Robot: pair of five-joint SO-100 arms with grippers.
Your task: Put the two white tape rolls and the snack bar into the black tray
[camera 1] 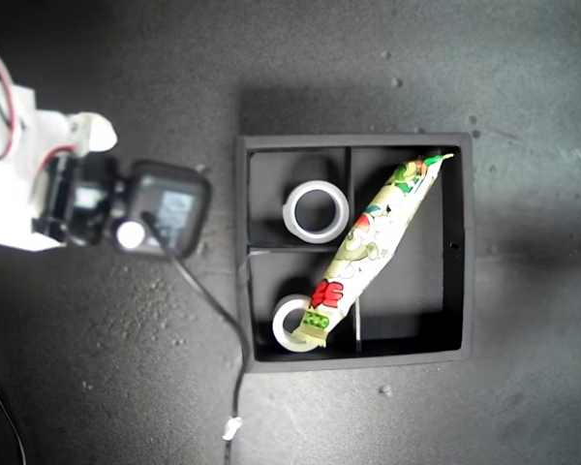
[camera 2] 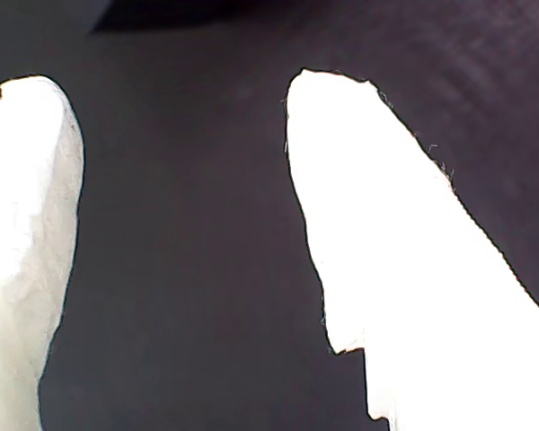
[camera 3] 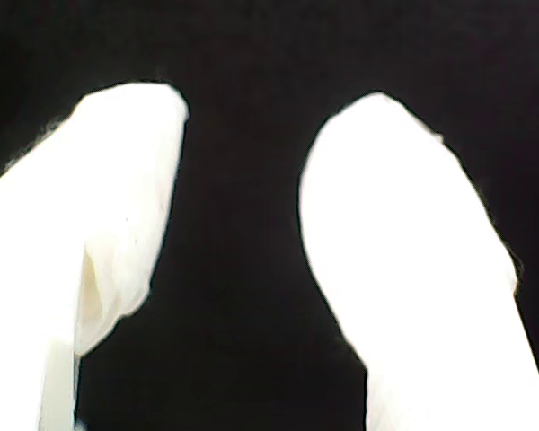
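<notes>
The black tray (camera 1: 462, 242) was the largest thing in the exterior view and already held all three items. One white tape roll (camera 1: 317, 210) lay flat in the compartment nearest the view's top left. The second tape roll (camera 1: 292, 325) lay in the compartment below it. The snack bar (camera 1: 378, 242) ran slantwise over the dividers, its upper end near the tray's top right corner as that view shows it, its lower end resting on the second roll. By my reading the loading was done, and what remained was to back away cleanly. Doing that well called for keeping the arm clear of the tray's wall, since a knock could tip the bar off the dividers, and for minding the black cable (camera 1: 216, 320) trailing past the tray's near-left corner in the exterior view.

An arm (camera 1: 77, 189) sat at the exterior view's left, apart from the tray, over the dark table (camera 1: 523, 77); the wrist views did not show which arm it was.

My first gripper (camera 2: 184, 224) had its white fingers (camera 2: 395, 242) spread apart with only dark surface between them. My second gripper (camera 3: 238, 233) likewise stood with its fingers (camera 3: 413, 233) apart and nothing held.
</notes>
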